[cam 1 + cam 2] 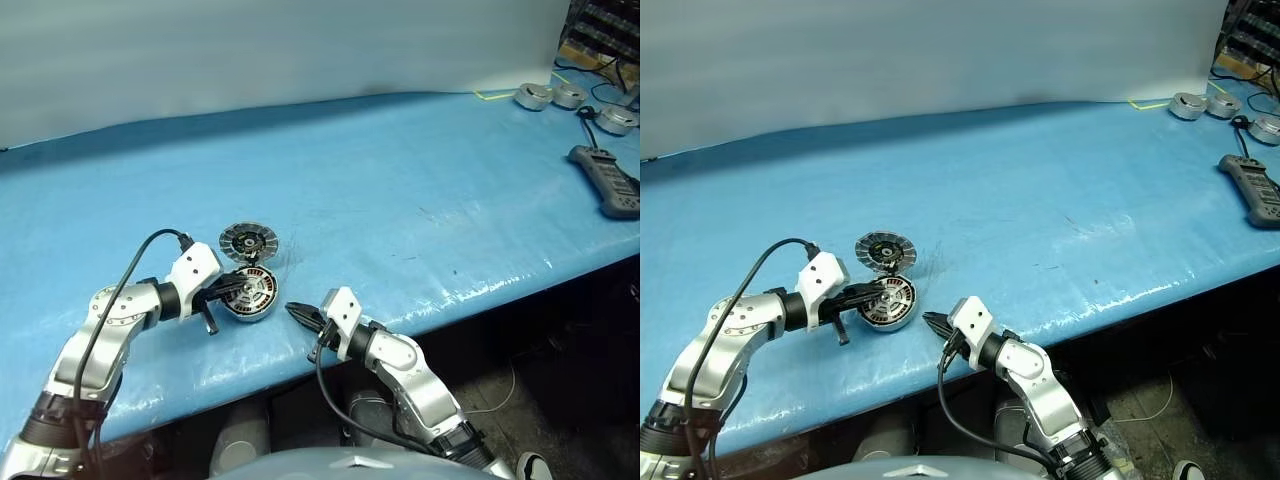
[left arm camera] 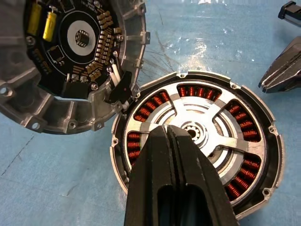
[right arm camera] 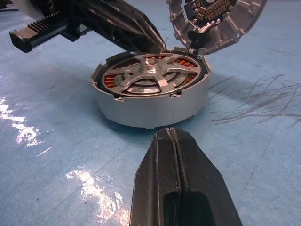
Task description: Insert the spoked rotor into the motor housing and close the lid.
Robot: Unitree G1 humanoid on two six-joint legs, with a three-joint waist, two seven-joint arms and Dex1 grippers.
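The motor housing (image 3: 150, 101) sits on the blue desk (image 1: 420, 200) close to its near edge, and the spoked rotor (image 2: 200, 136) already lies inside it, silver spokes over copper windings. The lid (image 1: 247, 242) rests tilted against the housing's far side, inner face showing. My left pincer (image 2: 176, 136) is pressed together, its tip over the rotor's hub. My right pincer (image 3: 171, 136) is together too, just beside the housing, holding nothing.
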